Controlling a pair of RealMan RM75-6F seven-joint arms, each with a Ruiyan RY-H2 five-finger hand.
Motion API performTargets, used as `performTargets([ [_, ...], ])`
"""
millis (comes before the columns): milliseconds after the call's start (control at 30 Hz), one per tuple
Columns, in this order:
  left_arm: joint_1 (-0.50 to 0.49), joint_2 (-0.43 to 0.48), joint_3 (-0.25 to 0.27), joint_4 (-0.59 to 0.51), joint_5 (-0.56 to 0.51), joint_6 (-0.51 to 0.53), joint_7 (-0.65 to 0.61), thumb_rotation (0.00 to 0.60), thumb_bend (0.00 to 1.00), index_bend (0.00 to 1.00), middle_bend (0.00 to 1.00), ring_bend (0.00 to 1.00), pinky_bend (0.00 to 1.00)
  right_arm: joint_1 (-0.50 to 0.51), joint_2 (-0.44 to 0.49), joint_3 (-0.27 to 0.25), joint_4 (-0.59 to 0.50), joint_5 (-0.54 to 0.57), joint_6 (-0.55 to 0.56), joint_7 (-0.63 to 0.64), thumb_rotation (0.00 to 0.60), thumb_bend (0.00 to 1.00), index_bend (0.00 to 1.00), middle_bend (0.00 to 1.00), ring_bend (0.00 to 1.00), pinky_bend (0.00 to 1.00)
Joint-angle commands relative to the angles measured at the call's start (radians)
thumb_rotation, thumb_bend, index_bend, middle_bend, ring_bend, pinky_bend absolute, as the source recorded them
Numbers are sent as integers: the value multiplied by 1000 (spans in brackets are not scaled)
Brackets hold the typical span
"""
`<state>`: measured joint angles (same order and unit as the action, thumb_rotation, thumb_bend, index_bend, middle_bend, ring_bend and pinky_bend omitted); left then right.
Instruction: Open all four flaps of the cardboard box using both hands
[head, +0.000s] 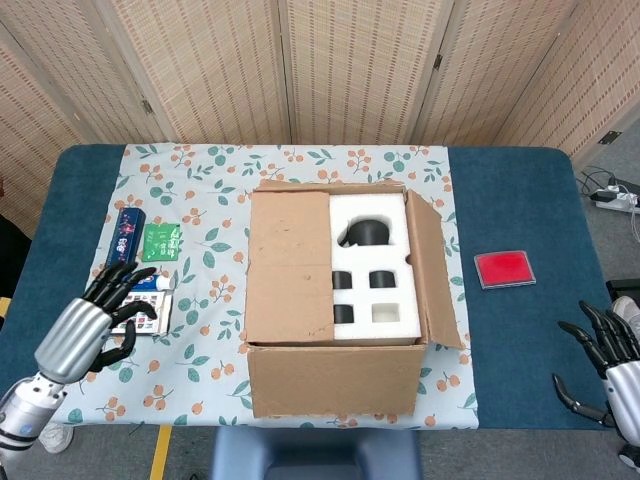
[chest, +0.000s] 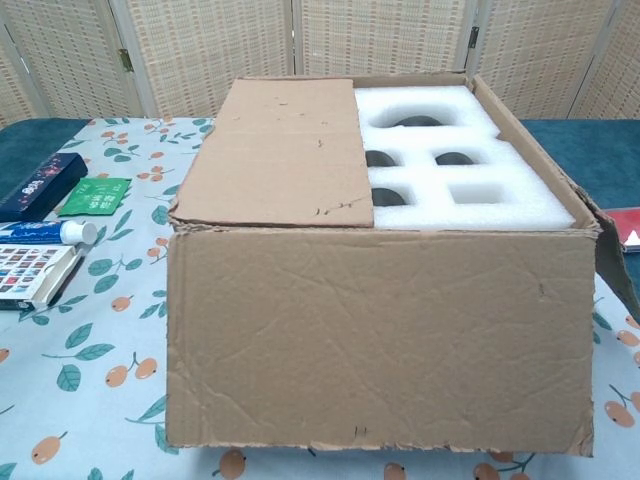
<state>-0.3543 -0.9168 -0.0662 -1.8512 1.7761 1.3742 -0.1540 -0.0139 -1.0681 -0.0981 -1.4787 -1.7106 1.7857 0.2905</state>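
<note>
Head view: your left hand hovers empty, fingers half-curled, over the small printed boxes; your right hand empty too, half cut off. Brown cardboard box mid-surface, left flap shut; you may snag those boxes reaching in.
Chest view: no hands; flap's far edge hard to read.

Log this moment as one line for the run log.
left flap closed | right flap open | left hand half closed | right hand open, away from box
</note>
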Motion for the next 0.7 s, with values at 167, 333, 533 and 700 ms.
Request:
performTargets([
  [167, -242, -46, -124, -109, -182, -321, 126, 600, 851, 525, 135, 0, 0, -48, -22, 17, 72, 27, 48, 114, 253, 487, 166, 0, 0, 0],
  [333, -335, -132, -175, -76, -333, -423, 183, 600, 838, 573, 139, 0, 0, -59, -21, 27, 128, 68, 20, 223, 252, 488, 171, 0, 0, 0],
  [533, -429, -229, -200, 26, -448, -512, 232, 600, 996, 582, 142, 0, 0, -78, -19, 50, 174, 108, 17, 304, 253, 487, 172, 0, 0, 0],
  [700, -496, -296, -207, 125, -511, -574, 247, 600, 1000, 583, 141, 0, 0, -93, -25, 64, 205, 135, 5, 345, 254, 487, 172, 0, 0, 0],
])
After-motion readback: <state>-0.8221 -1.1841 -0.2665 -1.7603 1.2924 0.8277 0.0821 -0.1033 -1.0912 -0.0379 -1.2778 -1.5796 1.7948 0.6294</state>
